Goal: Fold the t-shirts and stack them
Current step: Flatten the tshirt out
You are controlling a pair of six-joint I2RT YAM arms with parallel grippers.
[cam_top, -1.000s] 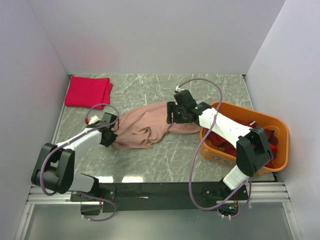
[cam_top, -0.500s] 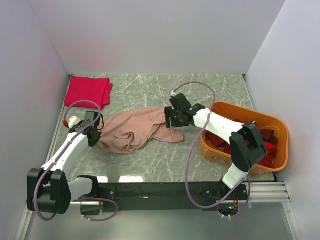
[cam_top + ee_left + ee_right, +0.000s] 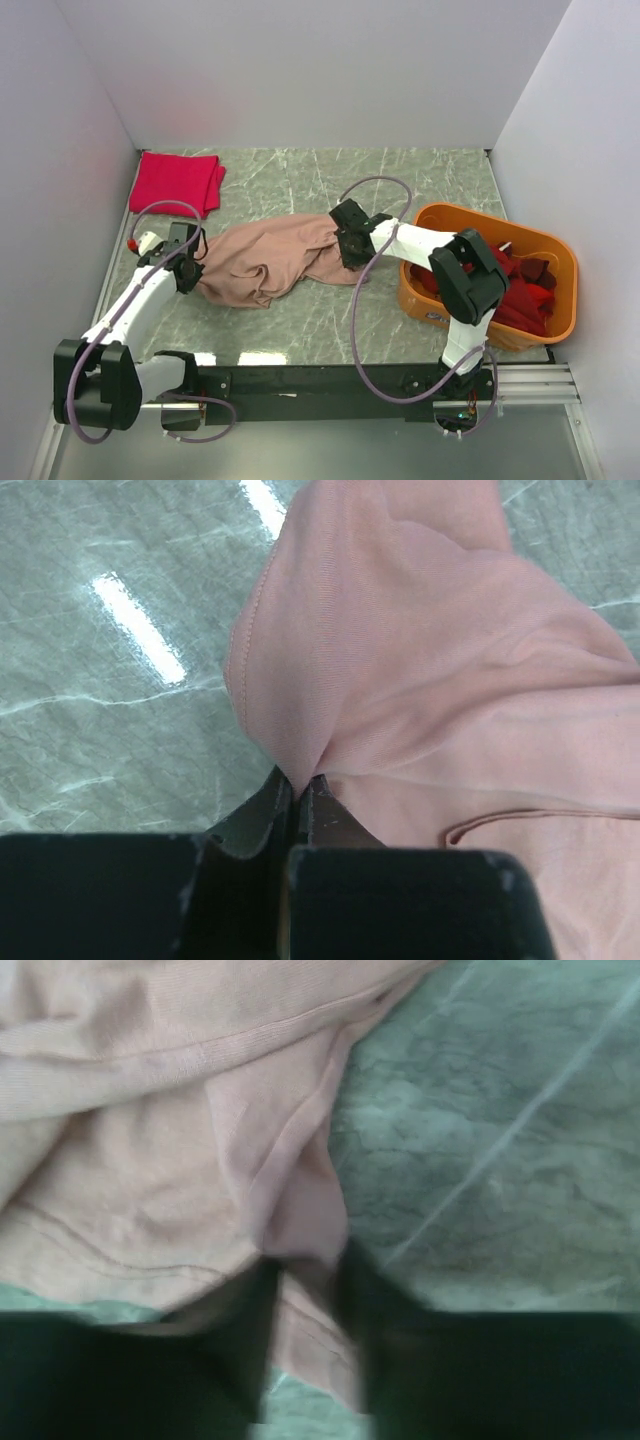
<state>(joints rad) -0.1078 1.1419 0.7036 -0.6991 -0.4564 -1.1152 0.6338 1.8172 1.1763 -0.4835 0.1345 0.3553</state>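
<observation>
A dusty-pink t-shirt (image 3: pixel 268 262) lies crumpled and stretched across the middle of the table. My left gripper (image 3: pixel 189 276) is shut on its left edge; in the left wrist view the jaws (image 3: pixel 298 782) pinch a peak of the pink cloth (image 3: pixel 430 680). My right gripper (image 3: pixel 350 250) is at the shirt's right end. In the blurred right wrist view its fingers stand apart, with a fold of the pink shirt (image 3: pixel 150 1140) between them at the gripper (image 3: pixel 305 1285). A folded crimson-pink t-shirt (image 3: pixel 175 183) lies at the far left corner. Dark red t-shirts (image 3: pixel 522 300) fill the tub.
An orange plastic tub (image 3: pixel 480 213) stands at the right, and my right arm reaches past its near-left corner. White walls enclose the table on three sides. Bare marbled tabletop (image 3: pixel 400 180) shows behind the pink shirt.
My left gripper pulled the pink shirt's edge to the left, then held still. My right gripper moved down onto the shirt's right end, its jaws narrowing around a fold.
</observation>
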